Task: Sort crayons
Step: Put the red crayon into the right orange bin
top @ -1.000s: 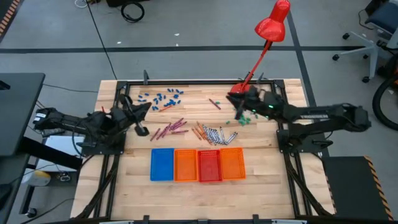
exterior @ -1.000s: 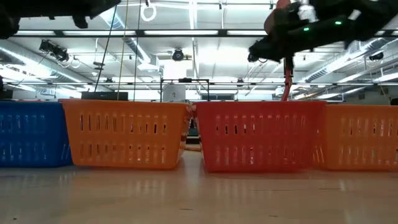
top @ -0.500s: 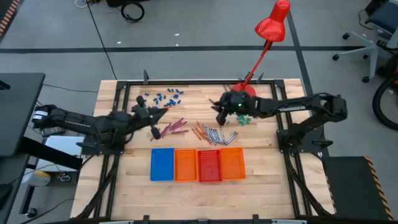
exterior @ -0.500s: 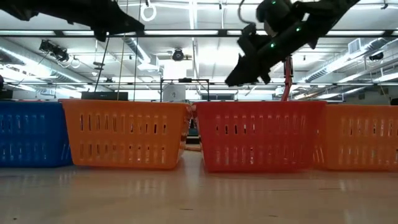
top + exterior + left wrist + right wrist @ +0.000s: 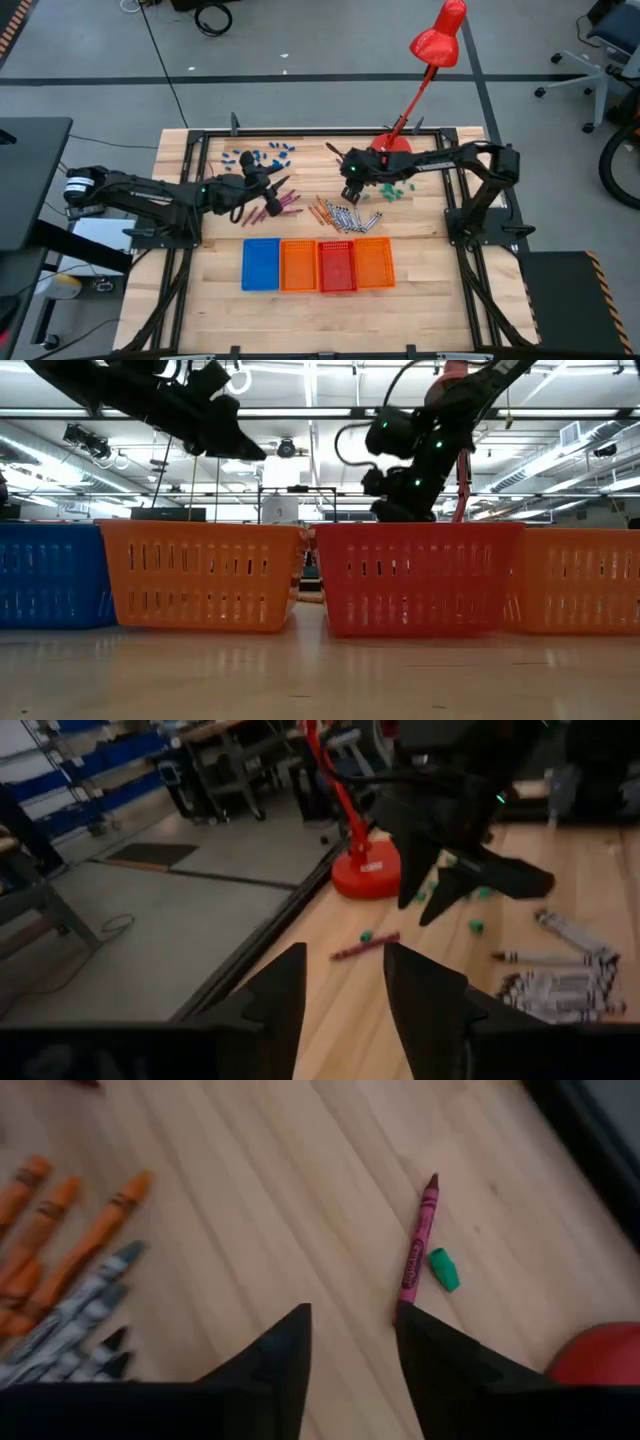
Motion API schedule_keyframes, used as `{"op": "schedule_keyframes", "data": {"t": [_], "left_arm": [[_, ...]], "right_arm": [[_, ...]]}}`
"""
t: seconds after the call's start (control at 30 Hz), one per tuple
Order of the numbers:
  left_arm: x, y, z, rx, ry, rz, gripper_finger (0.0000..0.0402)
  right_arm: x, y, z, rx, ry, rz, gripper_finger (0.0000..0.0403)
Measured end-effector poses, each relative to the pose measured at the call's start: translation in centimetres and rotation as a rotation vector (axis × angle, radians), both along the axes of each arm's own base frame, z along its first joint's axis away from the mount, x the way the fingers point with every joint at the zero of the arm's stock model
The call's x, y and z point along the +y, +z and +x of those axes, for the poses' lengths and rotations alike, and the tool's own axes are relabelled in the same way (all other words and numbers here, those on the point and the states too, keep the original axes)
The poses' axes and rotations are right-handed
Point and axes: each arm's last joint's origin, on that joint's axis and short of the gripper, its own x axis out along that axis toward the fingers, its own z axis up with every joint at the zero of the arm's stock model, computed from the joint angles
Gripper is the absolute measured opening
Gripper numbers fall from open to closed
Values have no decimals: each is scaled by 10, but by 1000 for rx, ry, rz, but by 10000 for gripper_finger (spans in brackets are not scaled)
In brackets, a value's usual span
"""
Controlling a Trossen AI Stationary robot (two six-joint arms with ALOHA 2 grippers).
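The crayons lie loose on the wooden table: a magenta pile (image 5: 280, 204), orange ones (image 5: 321, 211) and silvery grey ones (image 5: 352, 218). My left gripper (image 5: 270, 190) hovers open above the magenta pile, its fingers (image 5: 420, 1000) empty. My right gripper (image 5: 349, 190) stands open just beyond the orange and grey crayons, pointing down at the table. Past its fingers (image 5: 280, 1355) the right wrist view shows a lone magenta crayon (image 5: 419, 1240) lying flat beside a green bit (image 5: 443, 1268), with orange crayons (image 5: 85, 1230) and grey crayons (image 5: 70, 1325) off to one side.
Four small trays stand in a row near the front edge: blue (image 5: 261, 264), orange (image 5: 298, 265), red (image 5: 336, 266), orange (image 5: 373, 262). Stubby blue bits (image 5: 262, 155) lie at the far left, green bits (image 5: 396, 189) by the red lamp's base (image 5: 385, 148).
My left gripper has gone toward the table's right edge, from beside the magenta pile to over it. My right gripper has gone toward the table's left and near edges, sunk lower and tipped to point down. The crayons have stayed where they were.
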Motion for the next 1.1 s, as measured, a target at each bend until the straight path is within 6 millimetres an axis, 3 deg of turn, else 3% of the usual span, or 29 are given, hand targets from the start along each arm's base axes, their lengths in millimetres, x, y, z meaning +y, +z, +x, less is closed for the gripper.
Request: {"op": "schedule_keyframes", "data": {"t": [0.17,0.43,0.8,1.1], "left_arm": [[1,-4,3,27,3,5,155],[0,-6,0,73,-5,17,155],[-5,-23,-6,184,16,-110,155],[-10,-30,-6,190,-15,-82,155]], "right_arm": [[-18,-14,5,53,23,90,190],[-24,-30,0,193,135,34,177],[-30,-23,4,157,298,-36,170],[-34,-17,6,81,148,45,168]]}}
